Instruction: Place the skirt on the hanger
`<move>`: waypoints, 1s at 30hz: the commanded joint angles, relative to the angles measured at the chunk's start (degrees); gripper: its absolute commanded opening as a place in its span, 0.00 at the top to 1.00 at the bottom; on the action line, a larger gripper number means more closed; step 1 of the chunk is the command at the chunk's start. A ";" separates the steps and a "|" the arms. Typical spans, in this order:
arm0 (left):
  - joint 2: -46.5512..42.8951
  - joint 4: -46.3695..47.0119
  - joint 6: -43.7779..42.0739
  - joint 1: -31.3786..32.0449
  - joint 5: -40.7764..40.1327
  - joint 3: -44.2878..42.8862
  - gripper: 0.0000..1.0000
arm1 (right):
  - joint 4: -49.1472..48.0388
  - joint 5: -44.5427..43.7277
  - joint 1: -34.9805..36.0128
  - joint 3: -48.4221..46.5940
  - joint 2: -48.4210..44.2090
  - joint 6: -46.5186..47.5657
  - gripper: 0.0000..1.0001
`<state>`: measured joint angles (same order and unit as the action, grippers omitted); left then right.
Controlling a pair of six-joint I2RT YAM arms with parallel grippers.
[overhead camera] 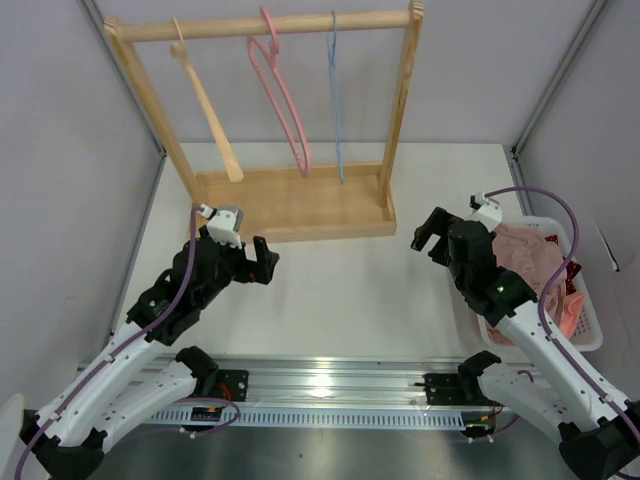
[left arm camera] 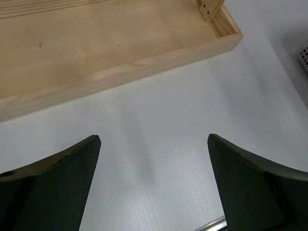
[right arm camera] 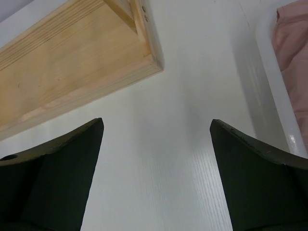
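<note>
Hovering over the white worktop [overhead camera: 350, 290], the left claw [overhead camera: 262, 262] and right claw [overhead camera: 428, 232] both gape wide, gripping nothing. One pale pink skirt [overhead camera: 525, 255] lies crumpled in the single white basket [overhead camera: 590, 335] beside the right claw. Farther back, three hangers dangle from one wooden rack [overhead camera: 290, 205]: a wooden hanger [overhead camera: 205, 105], a pink hanger [overhead camera: 280, 95] and a blue hanger [overhead camera: 335, 100].

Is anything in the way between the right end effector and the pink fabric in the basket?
Nothing loose. The right end effector, open over bare table, sits beside the white basket; only its rim separates it from the pink fabric heaped inside.
</note>
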<state>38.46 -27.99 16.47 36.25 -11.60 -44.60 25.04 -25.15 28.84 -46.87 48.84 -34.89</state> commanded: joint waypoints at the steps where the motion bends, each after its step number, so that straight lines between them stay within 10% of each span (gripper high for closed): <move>1: -0.75 1.27 -0.91 0.14 0.87 -0.23 0.01 | 4.39 -3.41 -0.28 -2.87 -1.12 -0.17 0.01; 14: 0.04 1.62 0.14 0.22 3.24 -0.31 0.00 | 29.01 -7.02 -21.09 -13.07 0.20 -2.99 0.01; 30: 0.57 0.92 0.41 0.14 6.06 -0.23 0.01 | 19.61 9.77 -57.67 -12.98 11.45 2.55 0.02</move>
<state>39.68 -27.99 16.56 36.25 -6.79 -44.58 46.78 -18.98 -27.18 -58.00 58.39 -33.78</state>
